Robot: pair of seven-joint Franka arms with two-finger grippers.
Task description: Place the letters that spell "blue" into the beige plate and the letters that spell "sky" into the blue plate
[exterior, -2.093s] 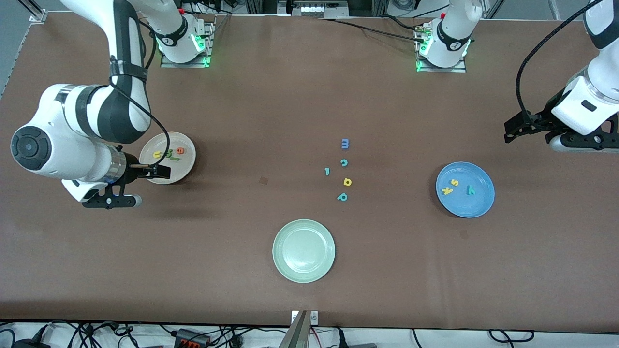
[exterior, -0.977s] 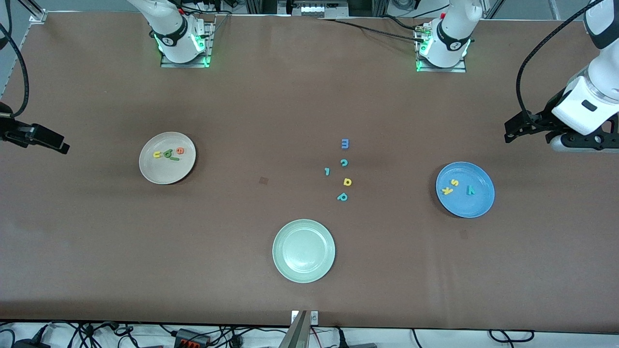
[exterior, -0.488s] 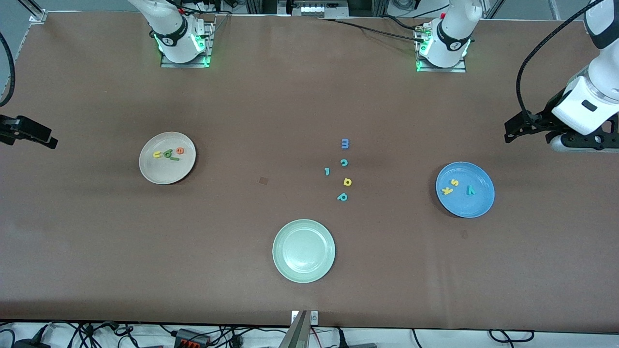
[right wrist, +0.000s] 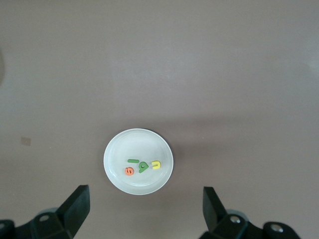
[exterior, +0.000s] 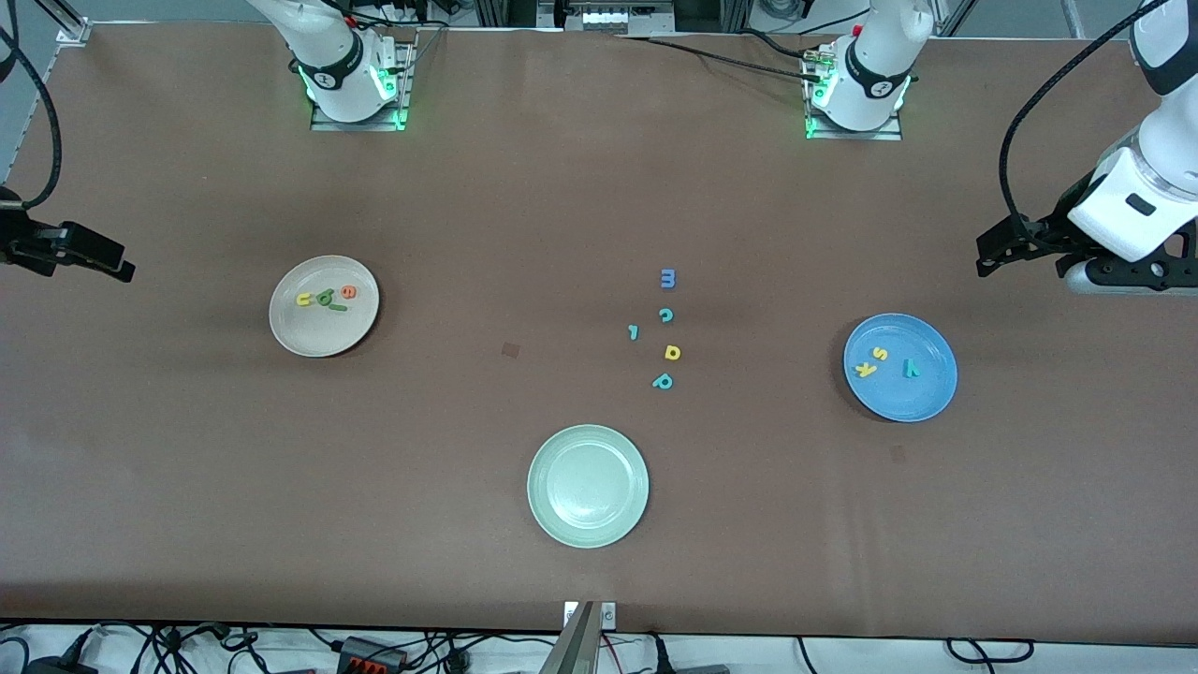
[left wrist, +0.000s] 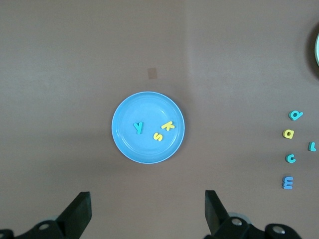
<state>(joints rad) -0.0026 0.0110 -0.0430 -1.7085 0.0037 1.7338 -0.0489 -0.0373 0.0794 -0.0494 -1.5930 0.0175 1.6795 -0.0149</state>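
Front view shows my two arms pulled out to the table's ends, which I judge is because the sorting looks done and nothing is left to carry. My left gripper hangs high over the table by the blue plate, fingers spread wide and empty; my right gripper does the same by the beige plate.

Counting: three plates, the third a green plate nearest the camera with nothing in it. Beige holds four letters: u, b, l, e. Blue holds three: s, k, y. Five spare letters lie on the bare table between the plates, rightly left out since neither word needs them.
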